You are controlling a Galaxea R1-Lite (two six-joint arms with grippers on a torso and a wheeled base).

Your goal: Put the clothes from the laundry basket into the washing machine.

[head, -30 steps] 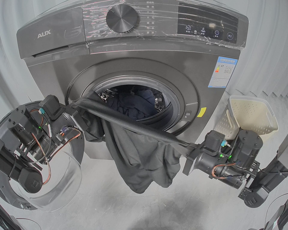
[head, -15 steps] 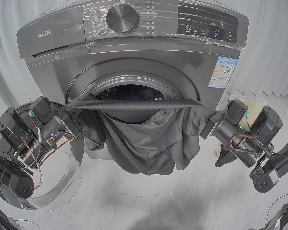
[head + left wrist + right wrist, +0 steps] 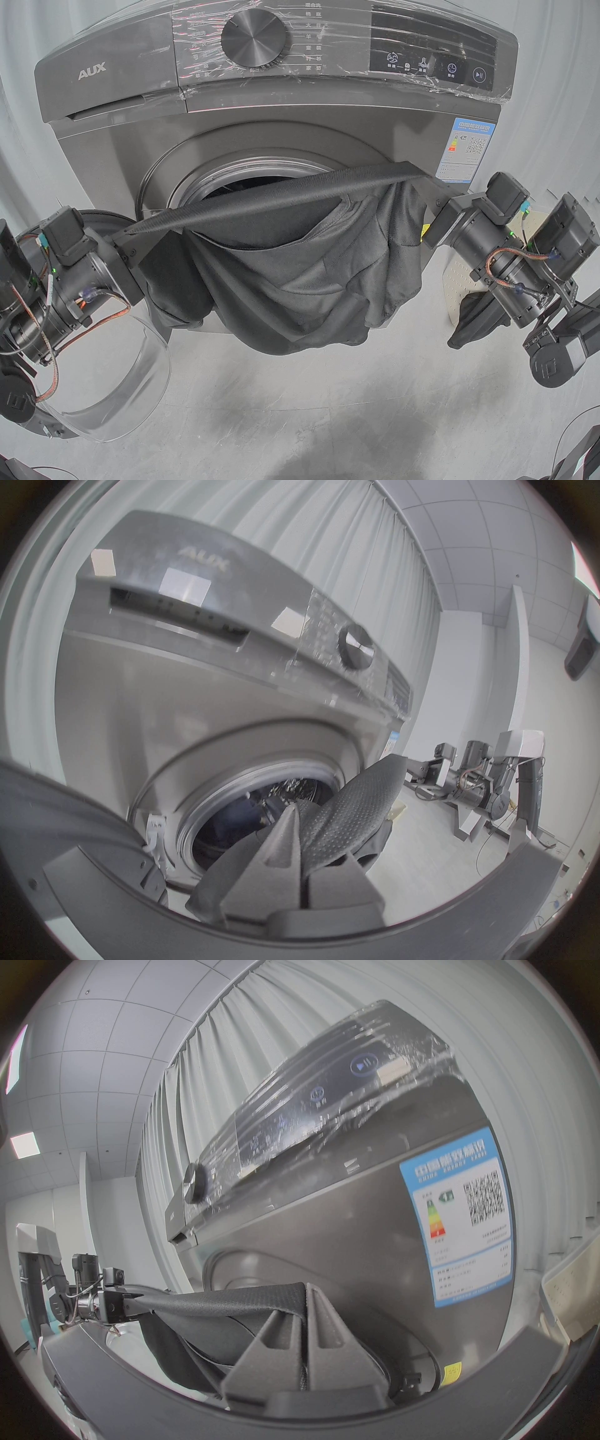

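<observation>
The washing machine (image 3: 112,144) stands before me, its round door (image 3: 134,381) swung open on my left. A dark garment (image 3: 300,281) hangs across the drum opening (image 3: 247,184), outside it. Its top edge is pulled taut into a band between my two tools and the rest sags below. The laundry basket (image 3: 457,280) sits at the machine's right, mostly hidden behind my right arm. My left tool (image 3: 134,232) pinches the lower end of the band and my right tool (image 3: 434,190) the higher end, both pressed together on the cloth.
</observation>
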